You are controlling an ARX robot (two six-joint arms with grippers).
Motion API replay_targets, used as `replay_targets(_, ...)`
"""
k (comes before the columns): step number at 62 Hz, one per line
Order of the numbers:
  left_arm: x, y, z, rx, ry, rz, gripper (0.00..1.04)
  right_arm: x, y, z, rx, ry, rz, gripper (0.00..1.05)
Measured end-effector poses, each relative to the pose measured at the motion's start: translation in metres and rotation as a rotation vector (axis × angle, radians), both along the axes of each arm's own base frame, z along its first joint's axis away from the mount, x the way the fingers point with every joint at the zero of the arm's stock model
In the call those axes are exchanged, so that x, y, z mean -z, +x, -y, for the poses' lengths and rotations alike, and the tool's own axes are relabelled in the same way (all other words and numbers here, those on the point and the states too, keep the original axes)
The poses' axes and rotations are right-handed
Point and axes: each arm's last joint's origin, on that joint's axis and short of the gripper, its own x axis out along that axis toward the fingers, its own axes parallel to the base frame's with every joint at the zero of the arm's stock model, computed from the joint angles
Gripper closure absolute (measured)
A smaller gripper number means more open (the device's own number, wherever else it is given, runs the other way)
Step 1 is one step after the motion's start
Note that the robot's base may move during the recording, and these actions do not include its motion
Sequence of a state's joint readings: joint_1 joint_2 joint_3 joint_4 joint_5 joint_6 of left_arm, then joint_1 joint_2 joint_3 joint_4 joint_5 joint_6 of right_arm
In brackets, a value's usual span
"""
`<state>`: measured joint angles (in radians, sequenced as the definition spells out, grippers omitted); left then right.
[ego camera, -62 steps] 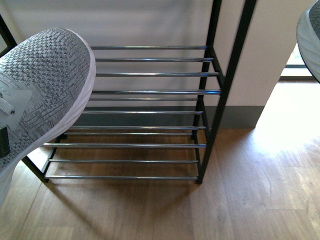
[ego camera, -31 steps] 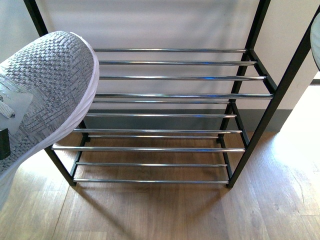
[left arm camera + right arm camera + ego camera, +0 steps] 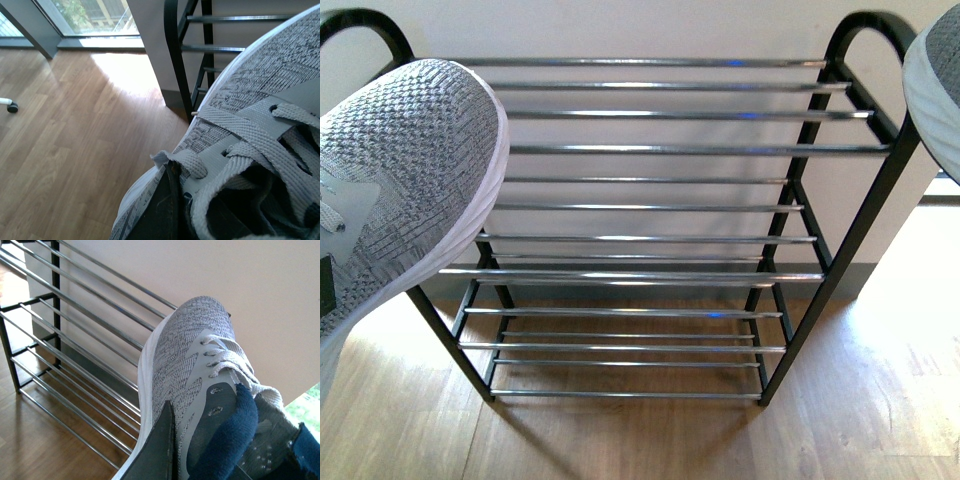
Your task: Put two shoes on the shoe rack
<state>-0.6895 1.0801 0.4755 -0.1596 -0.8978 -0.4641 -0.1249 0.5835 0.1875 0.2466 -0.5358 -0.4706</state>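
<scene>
The left gripper [image 3: 167, 210] clamps a grey knit white-soled sneaker [image 3: 400, 180] held aloft; only its wrist view shows the laces. The right gripper [image 3: 162, 450] grips the matching grey sneaker [image 3: 185, 370], just an edge in the front view. Beyond them, the black-framed chrome-rod shoe rack [image 3: 650, 150] stands on the wooden floor [image 3: 620, 445].

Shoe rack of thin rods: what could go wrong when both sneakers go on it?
The shoe rack has only spaced chrome rods for shelves, so a sneaker lowered crooked might tip or slip a toe between them. The left sneaker and right sneaker both hang near the frame's side posts and could bump them going in.
</scene>
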Motion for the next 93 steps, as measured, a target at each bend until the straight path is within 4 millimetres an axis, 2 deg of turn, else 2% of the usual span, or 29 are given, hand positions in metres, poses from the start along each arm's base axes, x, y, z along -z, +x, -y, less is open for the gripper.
replay_targets(9,0.000,0.000,0.000,-0.001,0.001,0.001,1.03,0.000,0.000,0.000,-0.001,0.001,0.000,1.03)
replay_targets(13,0.000,0.000,0.000,-0.001,0.000,0.001,1.03,-0.004,0.001,-0.002,0.032,0.060,0.036,1.03)
replay_targets(19,0.000,0.000,0.000,0.000,0.000,0.000,1.03,-0.017,0.004,-0.013,0.037,0.199,0.019,1.03)
replay_targets(25,0.000,0.000,0.000,0.000,0.000,0.000,1.03,-0.034,0.017,-0.029,0.053,0.298,-0.016,1.03)
replay_targets(34,0.000,0.000,0.000,0.000,0.000,0.000,1.03,-0.044,0.055,-0.060,0.118,0.384,-0.146,1.03)
replay_targets(44,0.000,0.000,0.000,0.000,0.000,0.000,1.03,-0.035,0.113,-0.102,0.267,0.376,-0.270,1.03)
replay_targets(51,0.000,0.000,0.000,0.000,0.000,0.000,1.03,-0.033,0.136,-0.117,0.300,0.368,-0.278,1.03)
replay_targets(59,0.000,0.000,0.000,0.000,0.000,0.000,1.03,-0.024,0.179,-0.138,0.324,0.354,-0.281,1.03)
replay_targets(74,0.000,0.000,0.000,0.000,0.000,0.000,1.03,0.013,0.218,-0.145,0.363,0.287,-0.337,1.03)
replay_targets(83,0.000,0.000,0.000,0.000,0.000,0.000,1.03,0.018,0.235,-0.134,0.425,0.257,-0.316,1.03)
replay_targets(93,0.000,0.000,0.000,0.000,0.000,0.000,1.03,0.014,0.241,-0.119,0.479,0.249,-0.290,1.03)
